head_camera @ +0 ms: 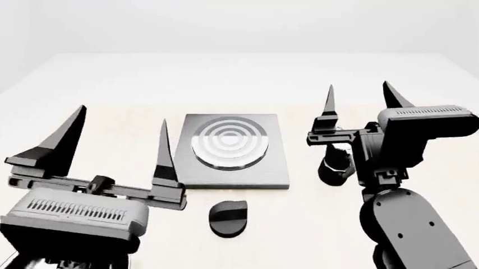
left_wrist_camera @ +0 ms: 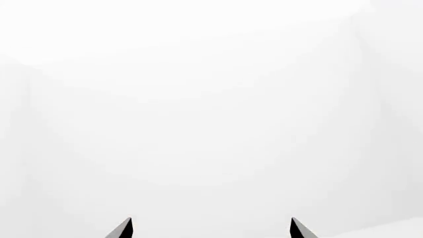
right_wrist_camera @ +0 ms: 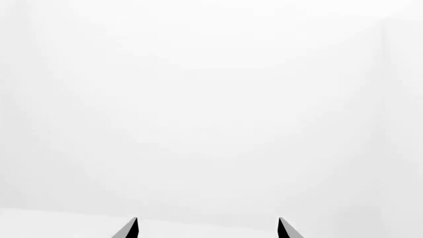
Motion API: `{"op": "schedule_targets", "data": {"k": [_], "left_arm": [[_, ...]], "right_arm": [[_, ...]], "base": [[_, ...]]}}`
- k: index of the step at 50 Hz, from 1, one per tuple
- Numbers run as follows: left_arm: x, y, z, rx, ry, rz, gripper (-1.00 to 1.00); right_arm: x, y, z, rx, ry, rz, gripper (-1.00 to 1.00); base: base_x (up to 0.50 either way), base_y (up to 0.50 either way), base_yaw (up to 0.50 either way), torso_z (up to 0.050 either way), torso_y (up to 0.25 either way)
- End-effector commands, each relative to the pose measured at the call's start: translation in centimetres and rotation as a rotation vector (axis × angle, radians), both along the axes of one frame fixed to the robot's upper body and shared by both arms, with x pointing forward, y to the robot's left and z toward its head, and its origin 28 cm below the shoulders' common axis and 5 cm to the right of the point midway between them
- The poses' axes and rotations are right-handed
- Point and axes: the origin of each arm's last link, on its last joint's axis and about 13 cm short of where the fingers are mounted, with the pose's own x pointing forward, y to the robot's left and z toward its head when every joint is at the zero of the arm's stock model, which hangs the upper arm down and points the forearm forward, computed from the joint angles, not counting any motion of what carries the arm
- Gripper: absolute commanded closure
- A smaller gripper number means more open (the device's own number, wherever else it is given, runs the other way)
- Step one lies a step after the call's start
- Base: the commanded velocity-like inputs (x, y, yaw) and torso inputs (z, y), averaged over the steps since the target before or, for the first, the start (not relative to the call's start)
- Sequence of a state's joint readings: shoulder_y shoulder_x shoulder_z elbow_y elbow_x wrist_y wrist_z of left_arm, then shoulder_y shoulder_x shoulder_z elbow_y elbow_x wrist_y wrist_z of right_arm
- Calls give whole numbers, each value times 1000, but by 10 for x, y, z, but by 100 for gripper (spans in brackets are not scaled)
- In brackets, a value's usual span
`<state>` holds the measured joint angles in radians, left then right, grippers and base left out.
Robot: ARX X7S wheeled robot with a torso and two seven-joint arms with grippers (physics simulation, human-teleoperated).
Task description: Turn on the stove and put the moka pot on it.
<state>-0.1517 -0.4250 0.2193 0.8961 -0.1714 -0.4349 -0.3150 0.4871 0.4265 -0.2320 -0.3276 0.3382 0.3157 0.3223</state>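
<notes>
Stove (head_camera: 232,151) at counter (head_camera: 112,78) centre, both arms raised.
Left end effector (head_camera: 116,137) and right end effector (head_camera: 363,103) are released, empty. Knob (head_camera: 228,217) sits near the stove; pot (head_camera: 335,165) right, partly hidden.

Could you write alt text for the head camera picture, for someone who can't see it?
A grey stove with a ringed round burner lies on a pale table, its black knob in front of it. Two black robot arms reach in, the left gripper and right gripper both open and empty. A dark moka pot stands half hidden behind the right arm.
</notes>
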Motion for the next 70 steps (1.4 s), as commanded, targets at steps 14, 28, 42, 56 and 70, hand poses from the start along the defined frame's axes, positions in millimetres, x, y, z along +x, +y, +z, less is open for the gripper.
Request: {"op": "schedule_targets", "data": {"k": [14,28,42,56,70], "left_arm": [[-41,12,17,-8,-171,61,-100],[-44,9,20,-17,-170,57,-100],[-41,9,15,-31,-158,49,-100],[-40,8,15,-36,-156,41,-100],[-39,8,13,-45,-153,35,-100]], "right_arm": [[60,-11,-48,77,226,-58,-100],[66,-24,-81,80,303,-124,-100],[60,-30,-102,65,348,-146,-100],[58,-31,-113,66,369,-150,-100],[54,-35,-119,71,383,-162,-100]], "base": [[0,0,0,0,0],[0,0,0,0,0],[0,0,0,0,0],[0,0,0,0,0],[0,0,0,0,0]]}}
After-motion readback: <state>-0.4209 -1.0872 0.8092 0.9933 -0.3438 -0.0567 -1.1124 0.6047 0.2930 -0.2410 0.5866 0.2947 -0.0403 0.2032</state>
